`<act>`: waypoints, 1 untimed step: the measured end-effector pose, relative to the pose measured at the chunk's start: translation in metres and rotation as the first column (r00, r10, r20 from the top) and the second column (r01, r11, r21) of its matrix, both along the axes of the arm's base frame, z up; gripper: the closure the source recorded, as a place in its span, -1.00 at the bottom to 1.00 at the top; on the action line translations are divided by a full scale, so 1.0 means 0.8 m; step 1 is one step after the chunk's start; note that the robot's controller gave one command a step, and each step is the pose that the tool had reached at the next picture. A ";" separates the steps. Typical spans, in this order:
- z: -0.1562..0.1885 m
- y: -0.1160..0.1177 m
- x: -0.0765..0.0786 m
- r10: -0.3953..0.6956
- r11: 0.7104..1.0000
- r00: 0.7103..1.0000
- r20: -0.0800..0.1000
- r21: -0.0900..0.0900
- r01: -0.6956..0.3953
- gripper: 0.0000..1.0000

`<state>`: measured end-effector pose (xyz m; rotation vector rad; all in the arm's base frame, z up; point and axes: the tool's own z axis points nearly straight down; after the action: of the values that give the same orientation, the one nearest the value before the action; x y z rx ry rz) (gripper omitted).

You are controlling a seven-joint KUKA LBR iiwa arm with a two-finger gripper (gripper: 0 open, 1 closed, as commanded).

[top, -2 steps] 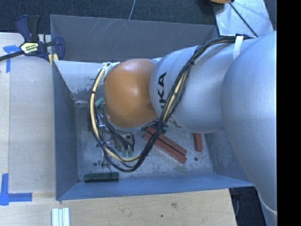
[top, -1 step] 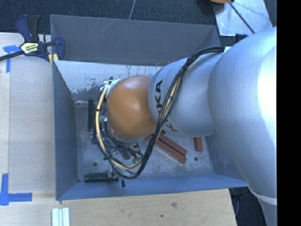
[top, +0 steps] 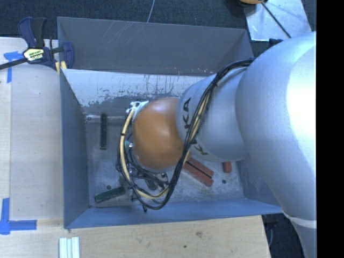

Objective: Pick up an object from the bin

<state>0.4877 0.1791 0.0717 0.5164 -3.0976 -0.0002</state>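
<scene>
Gripper [top: 135, 186] sits low over the near-left floor of the grey metal bin [top: 75, 144], buried under the wrist's orange dome cover [top: 156, 133] and its yellow-and-black cable loops [top: 127, 155]. Clenched or released: I cannot tell, it's masked. I see nothing in its grasp.

Nearest thing is a dark green flat strip [top: 110, 195] lying on the floor along the near wall. Its right end runs in under the cables by the gripper; I can't tell if they touch. I'd call that the pick candidate.

Further out, a dark green narrow bar [top: 103, 131] lies near the left wall, well apart. On the other side of the wrist a reddish-brown rectangular block [top: 199, 172] lies flat, with a small red chunk [top: 227, 167] near it.

Risks as I judge them:
- The strip is thin and flat, so a close could skate over it or pinch one end only, and it would then swing out on lift.
- The cable loops hang low and could snag or drag the strip.
- The wrist is near the near wall, so a sideways correction could bump it.
- I'm blind on contact, so a miss won't show until lift.
</scene>
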 end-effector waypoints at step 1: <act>-0.001 0.000 0.001 -0.002 1.000 1.000 0.003 0.001 0.002 -1.00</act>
<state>0.4886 0.1790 0.0706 0.5143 -3.1014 -0.0009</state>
